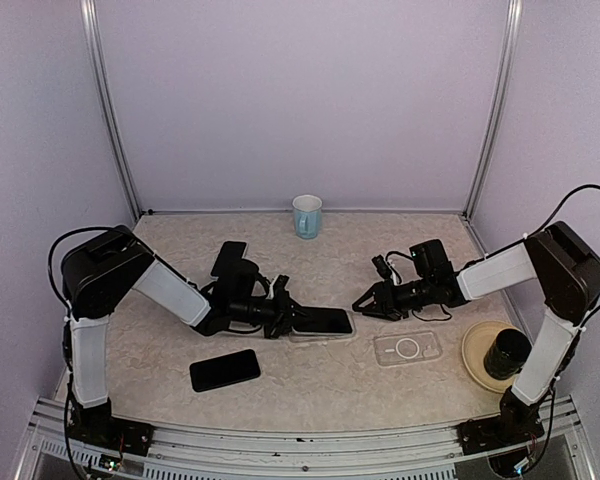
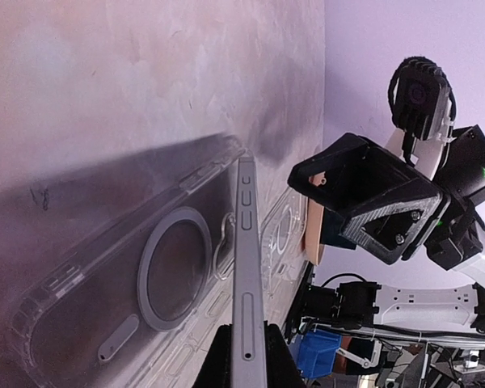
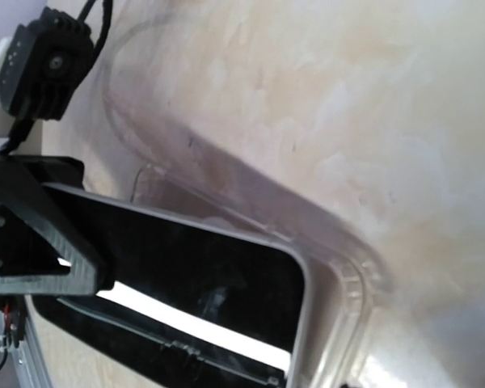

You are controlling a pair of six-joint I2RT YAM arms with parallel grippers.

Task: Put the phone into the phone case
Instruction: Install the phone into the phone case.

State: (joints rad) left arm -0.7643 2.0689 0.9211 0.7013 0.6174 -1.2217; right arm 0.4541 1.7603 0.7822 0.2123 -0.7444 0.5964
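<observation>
My left gripper (image 1: 282,316) is shut on the near end of a grey-edged phone (image 1: 328,320) with a dark screen. In the left wrist view its fingers (image 2: 287,368) pinch the phone's (image 2: 247,267) thin edge. The phone hangs just over a clear phone case (image 2: 129,283) that lies flat on the table. In the right wrist view the phone's far end (image 3: 226,283) sits against the case's corner rim (image 3: 352,275). I cannot tell whether it is seated there. My right gripper (image 1: 366,303) stands open just right of the phone, holding nothing.
A second clear case (image 1: 407,348) lies right of the first. A black phone (image 1: 225,370) lies near the front left. A pale blue cup (image 1: 307,215) stands at the back wall. A tan plate (image 1: 475,362) with a dark cup (image 1: 507,352) sits front right.
</observation>
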